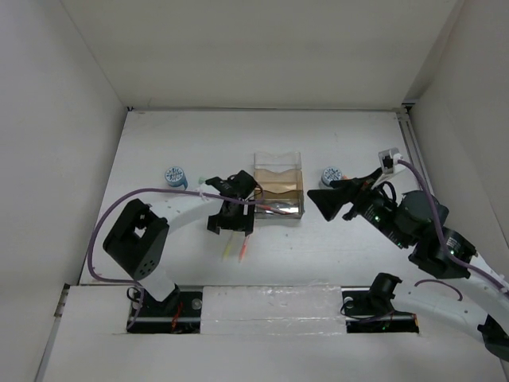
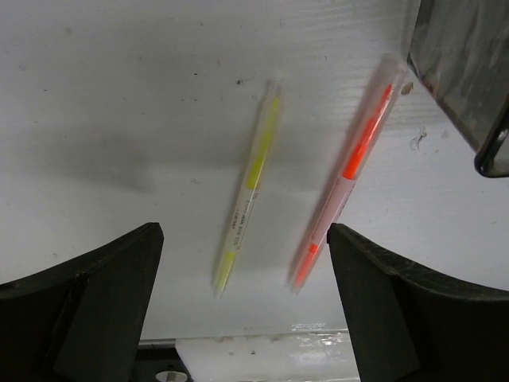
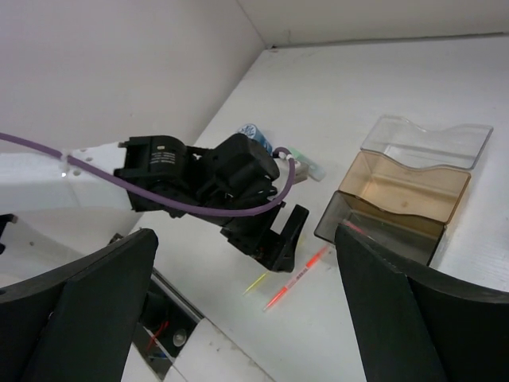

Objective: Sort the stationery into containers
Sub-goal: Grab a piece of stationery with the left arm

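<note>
A yellow pen [image 2: 248, 187] and an orange pen [image 2: 350, 171] lie side by side on the white table, just near-left of the clear organizer [image 1: 278, 171]. My left gripper [image 1: 231, 229] hangs over them, open and empty; its fingers [image 2: 87, 302] stand over the pens' far halves. A red pen [image 3: 354, 229] lies in the organizer's nearest compartment. My right gripper [image 1: 320, 205] is open and empty, raised to the right of the organizer. One blue-grey roll [image 1: 175, 176] sits far left, another [image 1: 331, 176] right of the organizer. A green marker [image 3: 302, 159] lies beside the left roll.
White walls enclose the table at the back and on both sides. A white ledge [image 1: 270, 306] runs along the near edge by the arm bases. The left arm's purple cable [image 3: 159, 195] loops over its wrist. The organizer's two far compartments [image 3: 406, 183] hold nothing I can see.
</note>
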